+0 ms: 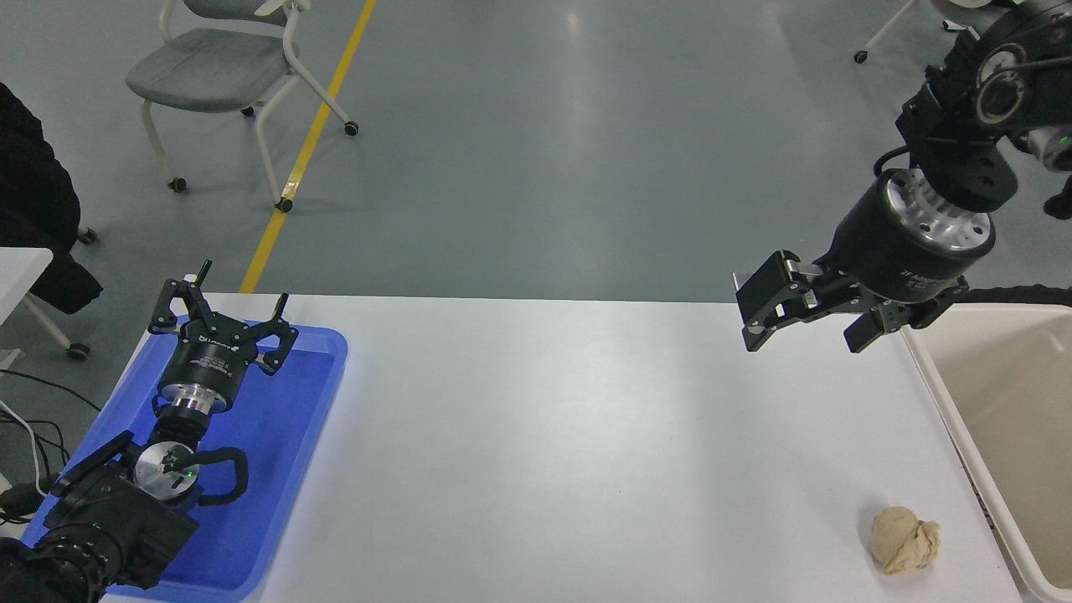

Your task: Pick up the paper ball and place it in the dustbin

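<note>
The paper ball [904,540] lies on the white table [544,435] at lower right, just beside the dustbin [963,427]. Well above it in the frame, the right gripper [808,322] hangs spread and empty. The left gripper [222,322], also spread, is parked over the blue tray [310,419] at lower left.

On my feed: tan-beige paper ball [904,541] on the white table [544,435], cream dustbin [997,419] on the right, bright blue tray [314,402] on the left. Both grippers [224,314] [804,322] are black with silver collars. Grey floor [544,142], one yellow stripe [310,142].
</note>
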Available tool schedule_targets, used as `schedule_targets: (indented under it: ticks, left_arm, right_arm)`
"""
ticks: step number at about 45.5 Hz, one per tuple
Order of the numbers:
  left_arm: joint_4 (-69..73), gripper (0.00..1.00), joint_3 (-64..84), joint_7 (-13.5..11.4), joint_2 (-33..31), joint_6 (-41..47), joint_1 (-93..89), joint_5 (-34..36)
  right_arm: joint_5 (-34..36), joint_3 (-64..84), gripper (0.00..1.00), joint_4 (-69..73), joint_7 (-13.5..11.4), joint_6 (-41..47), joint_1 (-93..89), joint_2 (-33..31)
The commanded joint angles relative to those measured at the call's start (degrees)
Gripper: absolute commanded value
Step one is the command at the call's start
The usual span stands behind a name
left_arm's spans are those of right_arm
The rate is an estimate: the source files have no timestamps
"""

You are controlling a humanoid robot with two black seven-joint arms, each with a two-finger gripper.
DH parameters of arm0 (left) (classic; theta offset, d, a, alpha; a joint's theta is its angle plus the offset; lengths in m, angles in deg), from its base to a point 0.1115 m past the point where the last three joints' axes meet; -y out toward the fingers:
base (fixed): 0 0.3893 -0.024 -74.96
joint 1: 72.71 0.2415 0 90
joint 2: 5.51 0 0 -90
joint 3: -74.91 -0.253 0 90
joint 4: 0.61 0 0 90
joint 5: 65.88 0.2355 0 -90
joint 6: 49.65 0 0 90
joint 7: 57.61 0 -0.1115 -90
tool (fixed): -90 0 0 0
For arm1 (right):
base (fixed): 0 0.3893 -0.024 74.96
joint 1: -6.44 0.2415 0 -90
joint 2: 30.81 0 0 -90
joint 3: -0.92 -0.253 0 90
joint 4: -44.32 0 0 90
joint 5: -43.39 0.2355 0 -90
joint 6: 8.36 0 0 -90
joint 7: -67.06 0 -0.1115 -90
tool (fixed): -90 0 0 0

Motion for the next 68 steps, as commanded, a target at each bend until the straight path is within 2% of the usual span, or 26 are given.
schedule_targets:
  ticks: [1, 16, 24, 37, 53, 59, 68]
  left_arm:
    - [0.0, 1.0, 0.0, -0.2, 0.0, 0.0, 0.0, 0.0]
    - [-0.2, 1.0, 0.0, 0.0, 0.0, 0.0, -0.1, 0.0]
    - [0.0, 1.0, 0.0, 0.0, 0.0, 0.0, -0.1, 0.0]
    - [0.0, 1.0, 0.0, 0.0, -0.1, 0.0, -0.1, 0.0]
    - [0.0, 1.0, 0.0, 0.0, -0.1, 0.0, -0.1, 0.0]
    - [0.0, 1.0, 0.0, 0.0, -0.1, 0.0, 0.0, 0.0]
    - [0.0, 1.0, 0.0, 0.0, -0.1, 0.0, -0.1, 0.0]
  right_arm:
    - [-2.9, 1.4, 1.0, 0.0, -0.2, 0.0, -0.6, -1.7]
    - [-4.6, 1.8, 1.0, -0.3, -0.4, 0.0, -2.5, -4.2]
    - [-7.5, 1.9, 1.0, -0.3, -0.4, 0.0, -4.2, -7.6]
    - [-15.0, 1.6, 1.0, -0.3, -0.4, 0.0, -8.0, -17.9]
    - [-32.7, -7.1, 1.0, -1.7, -0.3, -4.2, -26.0, -34.6]
    - [-38.3, -12.6, 1.0, -3.9, -0.3, -7.1, -34.7, -37.3]
    - [-39.5, -25.9, 1.0, -9.3, -0.2, -10.9, -51.9, -36.7]
